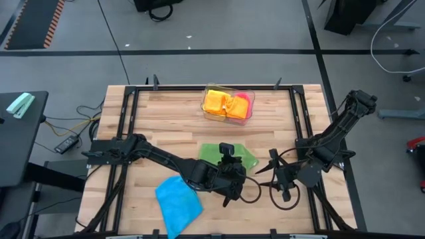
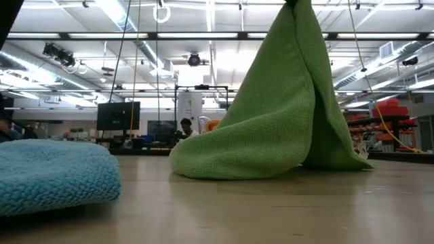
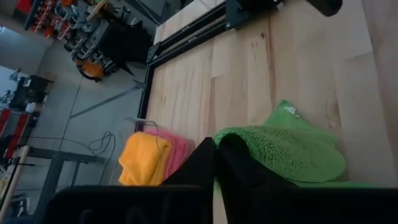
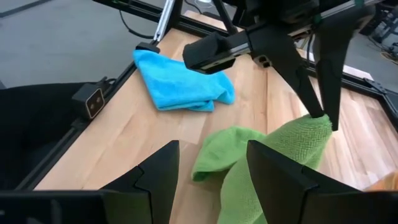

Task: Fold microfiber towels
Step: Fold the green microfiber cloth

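Observation:
A green towel (image 1: 214,154) lies at the table's middle, one part raised into a peak (image 2: 298,27) and its lower folds resting on the wood (image 2: 230,163). My left gripper (image 4: 320,115) is shut on that peak. A little to the towel's right, my right gripper (image 4: 211,155) is open and points at the towel with nothing between its fingers; it shows again in the high view (image 1: 267,174). A crumpled blue towel (image 1: 178,199) lies toward the near left. Orange (image 1: 218,101) and pink (image 1: 244,99) towels sit in a clear tray (image 1: 207,114). My left gripper pinches the green towel's raised tip (image 4: 314,124) between its two fingers, which come down at it from above. One layer or several, I cannot tell. The towel hangs below the fingers like a tent, drawn up on one side, with its lower part on the table.
Black frame rails (image 1: 302,126) run around the tabletop. A dark cable loop (image 1: 287,202) of my right arm hangs in the air near my right gripper. Bare wood (image 1: 166,126) lies at the far left between the tray and the left arm.

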Controlling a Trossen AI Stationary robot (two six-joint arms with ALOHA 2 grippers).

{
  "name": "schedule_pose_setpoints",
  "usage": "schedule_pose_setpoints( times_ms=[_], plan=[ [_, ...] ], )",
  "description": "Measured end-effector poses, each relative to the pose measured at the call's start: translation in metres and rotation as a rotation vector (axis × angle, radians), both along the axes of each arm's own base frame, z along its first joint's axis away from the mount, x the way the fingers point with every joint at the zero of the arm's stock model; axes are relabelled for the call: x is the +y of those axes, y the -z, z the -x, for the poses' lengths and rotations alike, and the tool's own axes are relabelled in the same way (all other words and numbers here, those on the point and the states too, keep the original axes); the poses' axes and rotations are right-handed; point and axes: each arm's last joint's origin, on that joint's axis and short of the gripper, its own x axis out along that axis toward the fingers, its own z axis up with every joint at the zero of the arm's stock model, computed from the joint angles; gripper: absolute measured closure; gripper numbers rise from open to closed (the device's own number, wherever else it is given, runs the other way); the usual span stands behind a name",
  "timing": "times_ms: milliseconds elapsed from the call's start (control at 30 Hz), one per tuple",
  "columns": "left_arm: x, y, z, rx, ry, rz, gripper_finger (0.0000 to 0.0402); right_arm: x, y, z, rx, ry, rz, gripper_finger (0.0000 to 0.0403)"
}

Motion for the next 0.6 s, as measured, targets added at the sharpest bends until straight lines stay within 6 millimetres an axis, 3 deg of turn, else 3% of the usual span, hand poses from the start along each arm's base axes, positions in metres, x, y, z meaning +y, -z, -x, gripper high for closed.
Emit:
schedule_pose_setpoints(
  times_ms=[233, 433, 600],
  plan=[
    [0.0, 0.0, 0.0, -0.001, 0.0, 0.001, 0.0372, 0.001, 0.0, 0.0, 0.011, -0.014, -0.021, 0.0205],
    [0.0, 0.0, 0.0, 0.0, 0.0, 0.001, 0.0391, 0.01, 0.007, 0.0, 0.107, -0.188, -0.072, 0.0205],
    [0.0, 0.0, 0.0, 0.0, 0.0, 0.001, 0.0372, 0.017, 0.017, -0.004, 0.174, -0.279, -0.066, 0.0205]
  ],
)
